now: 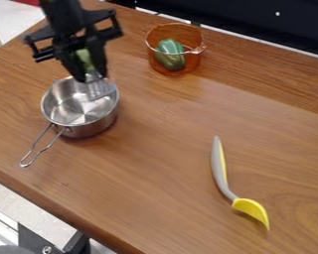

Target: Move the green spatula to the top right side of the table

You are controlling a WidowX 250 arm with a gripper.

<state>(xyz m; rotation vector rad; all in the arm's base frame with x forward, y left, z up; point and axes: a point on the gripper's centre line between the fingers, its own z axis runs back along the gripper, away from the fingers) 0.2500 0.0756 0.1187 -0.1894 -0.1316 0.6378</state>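
The black gripper hangs at the upper left, over the back rim of the metal pot. It is shut on the green spatula, whose green handle shows between the fingers. The spatula's greyish lower end points down over the pot's right inner side. Whether that end touches the pot, I cannot tell.
An orange see-through pot holding a green and dark object stands at the back. A grey-and-yellow utensil lies at the right front. The pot's wire handle points to the front left of the wooden table.
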